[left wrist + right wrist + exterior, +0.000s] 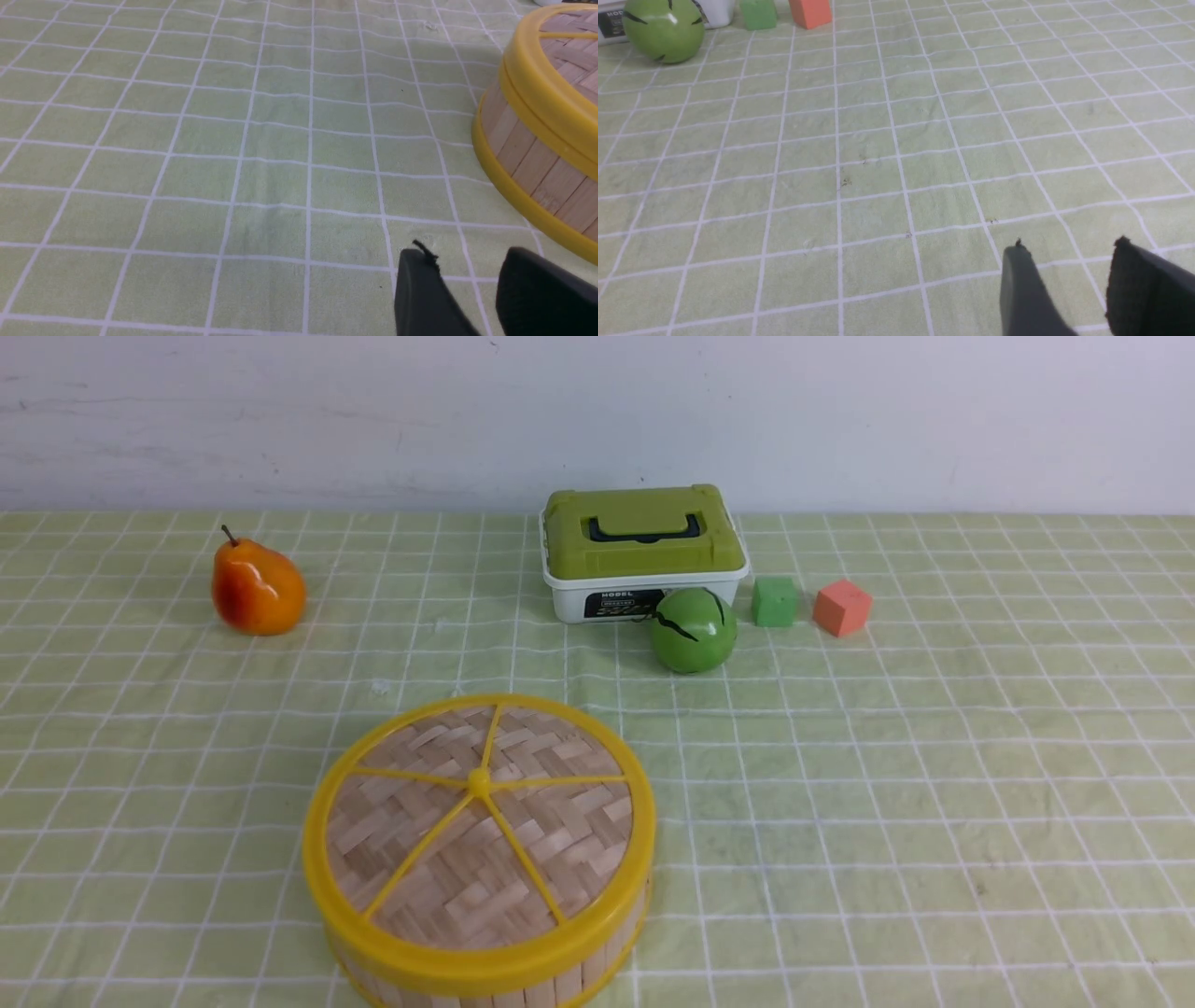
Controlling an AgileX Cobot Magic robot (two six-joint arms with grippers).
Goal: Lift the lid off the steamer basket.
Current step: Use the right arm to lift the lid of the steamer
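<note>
The lid (478, 831), woven bamboo with a yellow rim and spokes, sits flat on the steamer basket (523, 985) near the front of the table, left of centre. In the left wrist view the basket's slat wall (528, 154) and the lid's yellow rim (537, 88) show off to one side. My left gripper (467, 256) hovers open over bare cloth a short way from the basket's base, with nothing between its fingers. My right gripper (1069, 247) is open too, over empty cloth, far from the basket. Neither gripper shows in the front view.
A white box with an olive-green handled top (644, 551) stands at the back centre. A green ball (694, 629), a green cube (775, 601) and an orange cube (842, 607) lie beside it. A pear (257, 588) rests at the back left.
</note>
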